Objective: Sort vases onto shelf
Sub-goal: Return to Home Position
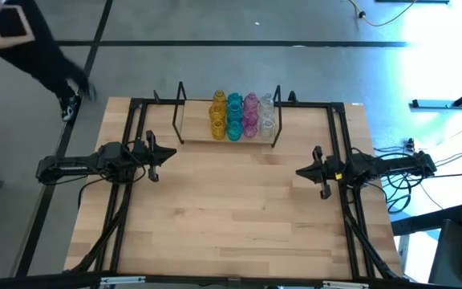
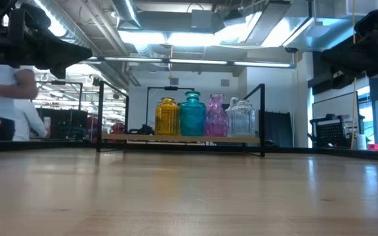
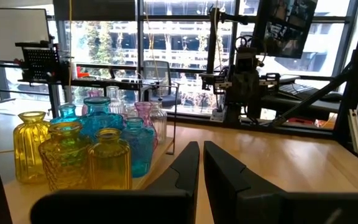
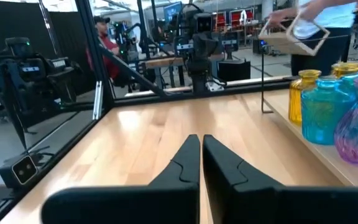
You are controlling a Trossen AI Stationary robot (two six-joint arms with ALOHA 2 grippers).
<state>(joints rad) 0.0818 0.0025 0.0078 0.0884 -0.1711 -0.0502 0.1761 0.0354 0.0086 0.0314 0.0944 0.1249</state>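
The vases [image 1: 241, 116], judged light, brittle, slippery and best gripped at the neck, are ranked by colour on the shelf [image 1: 195, 128] at the far side of the bench [image 1: 231, 217], the left pincer [image 1: 169, 153] and right pincer [image 1: 301, 171] being pressed together, empty, at either side.

Daylight floods the high view from 2 o'clock, washing the floor [image 1: 443, 56] nearly white; the tabletop [image 1: 231, 217] stays evenly lit, its shadows faint. In the low view ceiling lights [image 2: 176, 38] glare at 12 o'clock and shine through the vases [image 2: 202, 117]. Bright windows [image 3: 166, 37] backlight the left wrist view.
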